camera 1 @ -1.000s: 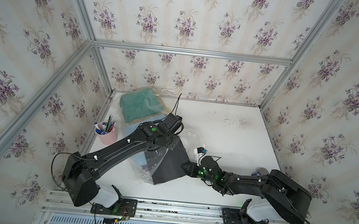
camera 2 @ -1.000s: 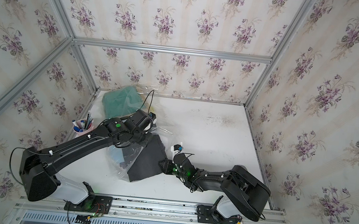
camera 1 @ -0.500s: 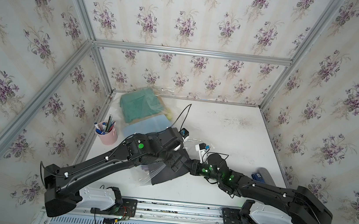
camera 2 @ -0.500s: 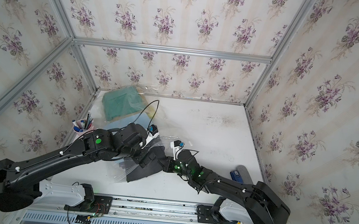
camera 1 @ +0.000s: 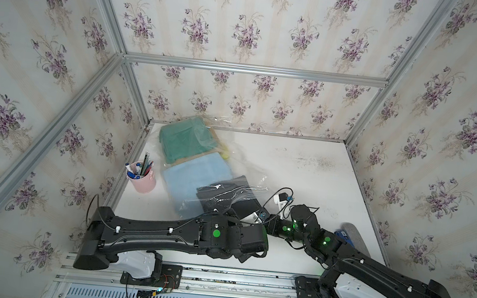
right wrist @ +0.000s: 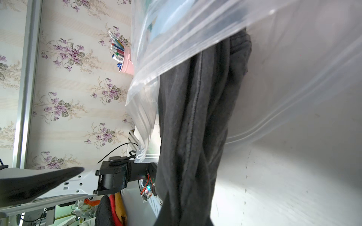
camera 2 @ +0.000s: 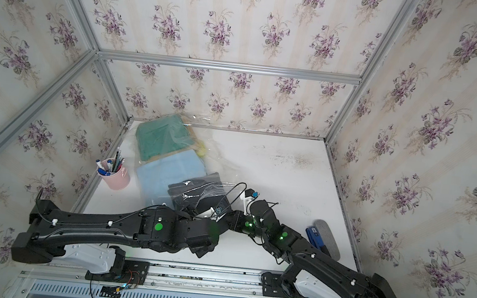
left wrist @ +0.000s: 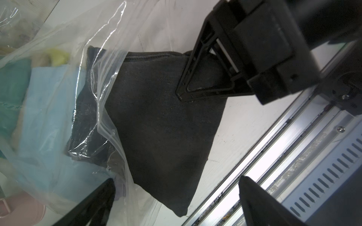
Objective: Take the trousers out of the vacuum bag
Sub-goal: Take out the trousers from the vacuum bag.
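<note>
The vacuum bag [camera 1: 244,168], crinkly clear plastic, lies at the table's back left. Teal [camera 1: 183,139], light blue [camera 1: 194,175] and yellow [camera 1: 225,155] trousers lie inside it. A dark grey pair of trousers [left wrist: 166,127] sticks halfway out of the bag's mouth onto the white table [camera 1: 304,175]. My right gripper [left wrist: 181,95] is shut on that pair's edge, and the cloth [right wrist: 192,127] runs down into its jaws in the right wrist view. My left gripper [left wrist: 177,179] hangs open above the dark pair's free corner and holds nothing. The left arm [camera 1: 160,232] lies along the front edge.
A pink cup [camera 1: 143,180] of pens stands at the left edge beside the bag. A grey and blue object [camera 1: 349,235] lies at the front right. Wallpapered walls close in the left, back and right sides. An aluminium rail [camera 1: 216,278] runs along the front.
My left gripper has opened, let go of the bag and swung back to the front edge. My right gripper has shut on the dark grey trousers.
</note>
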Controlling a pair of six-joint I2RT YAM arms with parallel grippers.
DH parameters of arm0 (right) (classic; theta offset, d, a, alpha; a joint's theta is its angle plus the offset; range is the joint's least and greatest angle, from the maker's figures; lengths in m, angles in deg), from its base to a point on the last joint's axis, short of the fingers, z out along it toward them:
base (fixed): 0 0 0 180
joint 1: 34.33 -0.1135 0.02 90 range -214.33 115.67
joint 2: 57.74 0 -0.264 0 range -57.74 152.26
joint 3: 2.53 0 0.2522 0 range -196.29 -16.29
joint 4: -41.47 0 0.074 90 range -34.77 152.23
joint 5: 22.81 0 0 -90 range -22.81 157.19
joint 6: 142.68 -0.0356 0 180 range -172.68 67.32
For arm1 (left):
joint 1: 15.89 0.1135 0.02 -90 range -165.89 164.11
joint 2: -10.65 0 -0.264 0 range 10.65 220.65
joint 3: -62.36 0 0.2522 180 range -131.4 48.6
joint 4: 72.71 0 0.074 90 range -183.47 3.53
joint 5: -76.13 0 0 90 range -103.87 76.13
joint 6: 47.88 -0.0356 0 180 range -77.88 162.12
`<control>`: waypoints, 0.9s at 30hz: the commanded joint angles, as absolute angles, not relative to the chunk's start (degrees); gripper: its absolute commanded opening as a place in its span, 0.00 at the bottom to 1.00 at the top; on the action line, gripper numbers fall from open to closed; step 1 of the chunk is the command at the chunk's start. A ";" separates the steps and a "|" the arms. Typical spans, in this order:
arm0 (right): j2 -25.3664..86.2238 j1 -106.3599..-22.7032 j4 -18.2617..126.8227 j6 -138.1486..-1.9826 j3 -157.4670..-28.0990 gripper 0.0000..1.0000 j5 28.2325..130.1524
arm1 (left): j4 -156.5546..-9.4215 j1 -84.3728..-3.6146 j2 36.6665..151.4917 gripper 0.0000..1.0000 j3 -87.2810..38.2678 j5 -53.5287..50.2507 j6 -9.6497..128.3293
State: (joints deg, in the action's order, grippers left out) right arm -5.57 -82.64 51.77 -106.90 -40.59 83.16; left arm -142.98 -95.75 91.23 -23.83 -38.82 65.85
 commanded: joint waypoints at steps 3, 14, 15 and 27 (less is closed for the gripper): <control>-7.69 -81.50 52.86 -108.05 -40.29 0.00 84.17 | -143.80 -98.01 95.90 1.00 -23.04 -43.47 72.47; -9.58 -79.20 53.04 -108.14 -39.82 0.00 87.05 | -146.56 -100.40 100.51 1.00 -18.79 -45.45 81.34; -9.67 -79.07 52.95 -108.14 -39.73 0.00 87.23 | -146.56 -100.49 100.71 1.00 -18.18 -45.87 82.03; -10.80 -76.96 52.73 -108.84 -39.69 0.00 89.87 | -141.81 -100.97 101.35 1.00 -11.81 -46.04 84.70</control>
